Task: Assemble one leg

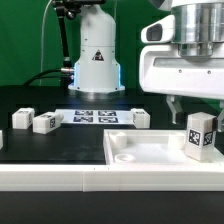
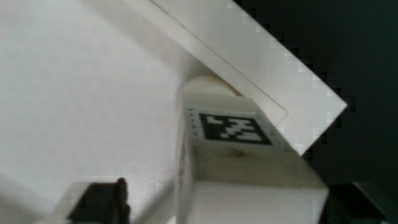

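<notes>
A leg, a small white block with black-and-white tags, stands upright on the near right corner of the large flat white panel. My gripper hangs just above it, open. In the wrist view the leg sits between the two dark fingertips, with a gap showing beside it, so the gripper straddles it without holding it. The panel fills most of that view. Three more legs lie on the table: two at the exterior view's left and one near the middle.
The marker board lies flat on the black table in front of the robot base. A white ledge runs along the table's front edge.
</notes>
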You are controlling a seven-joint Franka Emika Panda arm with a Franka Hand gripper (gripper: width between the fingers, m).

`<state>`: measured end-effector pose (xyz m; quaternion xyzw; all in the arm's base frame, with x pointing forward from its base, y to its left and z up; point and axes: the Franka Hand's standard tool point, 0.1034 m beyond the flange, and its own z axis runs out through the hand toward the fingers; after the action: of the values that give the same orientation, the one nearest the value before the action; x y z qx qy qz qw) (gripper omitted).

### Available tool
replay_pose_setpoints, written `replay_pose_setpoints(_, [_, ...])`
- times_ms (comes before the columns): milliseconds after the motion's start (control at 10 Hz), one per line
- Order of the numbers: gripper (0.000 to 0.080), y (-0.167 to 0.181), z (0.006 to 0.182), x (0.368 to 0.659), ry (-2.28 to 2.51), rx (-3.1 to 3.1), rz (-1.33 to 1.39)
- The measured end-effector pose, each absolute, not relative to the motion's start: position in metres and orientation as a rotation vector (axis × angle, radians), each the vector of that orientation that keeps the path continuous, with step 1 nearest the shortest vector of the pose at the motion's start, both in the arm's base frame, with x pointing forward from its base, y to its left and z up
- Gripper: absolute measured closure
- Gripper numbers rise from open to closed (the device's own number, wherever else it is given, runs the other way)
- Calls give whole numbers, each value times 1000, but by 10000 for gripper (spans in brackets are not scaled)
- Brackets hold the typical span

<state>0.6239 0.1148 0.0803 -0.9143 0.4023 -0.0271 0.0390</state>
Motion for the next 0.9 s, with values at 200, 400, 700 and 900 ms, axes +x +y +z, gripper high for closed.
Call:
replay_pose_setpoints(200, [160, 116, 80, 625, 1011, -2890, -108])
replay_pose_setpoints(400, [151, 117, 78, 625, 713, -2989, -113])
replay_pose_setpoints(700, [151, 122, 80, 626, 317, -3095, -78])
replay_pose_setpoints(900, [151, 124, 81, 626, 35, -3138, -73])
